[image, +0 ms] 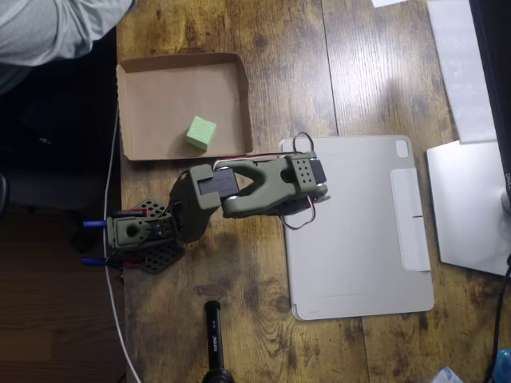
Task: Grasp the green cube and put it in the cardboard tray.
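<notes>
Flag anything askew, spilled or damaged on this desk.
Nothing stands out. The green cube sits intact inside the cardboard tray, slightly turned against its walls. The tray's walls look whole, and the tablet cover lies flat.

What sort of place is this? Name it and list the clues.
Probably a home or office desk: a wooden tabletop, a grey tablet cover, and a person's sleeve at the edge. The green cube sits in the cardboard tray.

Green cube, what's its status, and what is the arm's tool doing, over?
Green cube resting inside the cardboard tray, lower right part. Tool's open or shut state can't be told; olive arm folded below the tray. Nothing in the way.
</notes>
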### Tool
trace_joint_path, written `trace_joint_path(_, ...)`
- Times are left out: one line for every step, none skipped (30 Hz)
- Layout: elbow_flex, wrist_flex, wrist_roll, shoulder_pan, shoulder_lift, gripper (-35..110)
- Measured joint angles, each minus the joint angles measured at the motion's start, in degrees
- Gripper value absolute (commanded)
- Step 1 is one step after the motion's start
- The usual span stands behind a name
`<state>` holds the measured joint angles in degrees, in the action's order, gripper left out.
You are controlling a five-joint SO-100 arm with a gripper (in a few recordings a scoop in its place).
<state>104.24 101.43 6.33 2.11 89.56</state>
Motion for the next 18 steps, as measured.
trace_joint_path(0.00,0.00,0.09,0.26,0.00,0)
trace_joint_path(0.00,0.00,0.09,0.35,0.00,0)
trace_joint_path(-0.44,0.00,0.00,0.79,-0.35,0)
trace_joint_path(-0.62,0.00,0.18,1.05,-0.70,0)
trace_joint_path(-0.62,0.00,0.62,1.32,-0.79,0)
trace_joint_path(-0.62,0.00,0.53,1.76,-0.79,0)
trace_joint_path(-0.70,0.00,0.35,2.02,-0.79,0)
trace_joint_path(-0.70,0.00,0.62,2.29,-0.79,0)
trace_joint_path(-0.70,0.00,0.62,2.29,-0.79,0)
trace_joint_path(-0.70,0.00,0.62,2.29,-0.79,0)
trace_joint_path(-0.70,0.00,0.62,2.29,-1.14,0)
trace_joint_path(-0.70,0.00,0.62,2.20,-1.58,0)
trace_joint_path(-0.70,0.00,0.62,2.02,-1.67,0)
trace_joint_path(-0.70,0.00,0.62,2.02,-1.67,0)
trace_joint_path(-0.70,0.00,0.62,2.02,-2.29,0)
trace_joint_path(-0.70,0.35,0.53,2.02,-2.72,0)
trace_joint_path(-0.70,0.62,0.53,2.02,-2.81,0)
trace_joint_path(-0.70,0.70,0.62,2.02,-2.72,0)
